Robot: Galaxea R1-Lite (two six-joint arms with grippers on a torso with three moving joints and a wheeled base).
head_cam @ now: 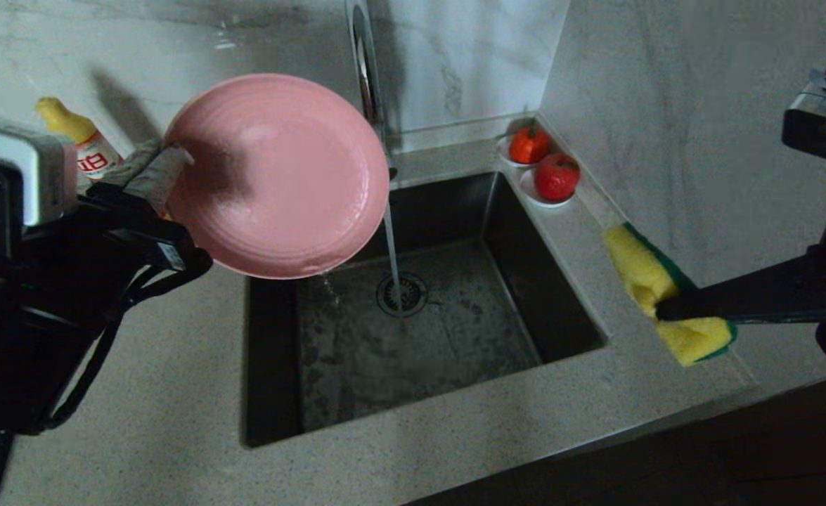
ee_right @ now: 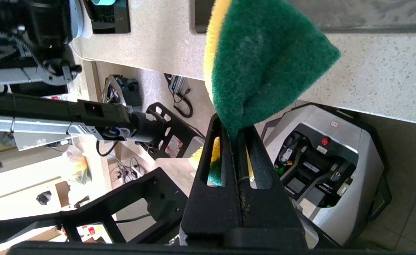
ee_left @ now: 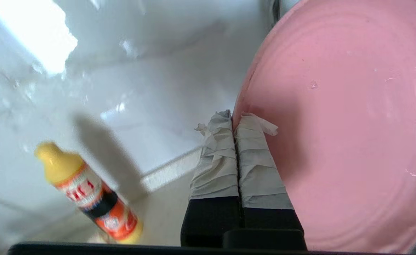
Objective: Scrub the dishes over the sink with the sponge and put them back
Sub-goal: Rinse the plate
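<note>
My left gripper point(head_cam: 172, 156) is shut on the rim of the pink plate point(head_cam: 279, 176), holding it tilted on edge above the left side of the sink point(head_cam: 272, 393); water drips off its lower edge. In the left wrist view the taped fingers point(ee_left: 255, 159) pinch the plate point(ee_left: 346, 120) at its edge. Over the counter right of the sink, my right gripper point(head_cam: 660, 309) is shut on the yellow and green sponge point(head_cam: 648, 277), folded between the fingers. The right wrist view shows the sponge's point(ee_right: 264, 67) green face above the shut right gripper point(ee_right: 233, 132). The teal bowl shows in part at the top left edge of the right wrist view.
Water runs from the chrome faucet point(head_cam: 367, 70) into the drain point(head_cam: 402, 294). Two white saucers with red fruit point(head_cam: 557, 177) stand at the sink's back right corner. A yellow-capped bottle point(head_cam: 79, 137) stands behind my left arm, near the marble wall.
</note>
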